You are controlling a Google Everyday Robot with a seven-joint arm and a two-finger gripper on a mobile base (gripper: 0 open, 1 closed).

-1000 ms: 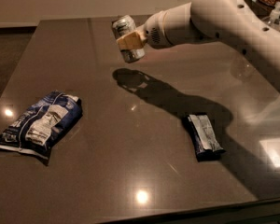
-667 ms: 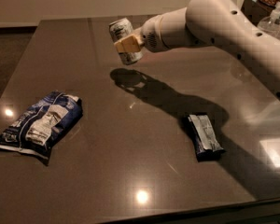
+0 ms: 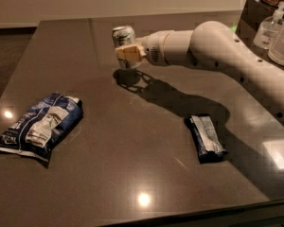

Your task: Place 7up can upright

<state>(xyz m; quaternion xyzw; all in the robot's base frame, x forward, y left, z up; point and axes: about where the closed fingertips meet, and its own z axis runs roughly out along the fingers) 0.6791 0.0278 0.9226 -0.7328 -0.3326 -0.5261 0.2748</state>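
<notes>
Dark, glossy table (image 3: 132,183) fills the view, ceiling lights glinting off it. The white arm (image 3: 217,46) comes in from 3 o'clock and stretches across to the far middle, throwing a long shadow over the top. Over at 8 o'clock from the table's centre lies the bag (image 3: 40,126), blue and white, crumpled and flat on its side. Off the table's corner at 2 o'clock, clear containers (image 3: 270,30) stand on a darker ledge. At 4 o'clock, well apart from the bag, a packet (image 3: 206,138) lies flat, dark blue with a pale face. And at 12 o'clock, there's the can (image 3: 123,36): silver, shiny top facing up, close to upright with a slight lean, low over the table with its shadow right beneath it. Whether its base touches the surface, I can't tell. The gripper (image 3: 128,53) is at the arm's tip, fingers clamped on the can's sides, one cream pad (image 3: 131,52) showing across its front.
</notes>
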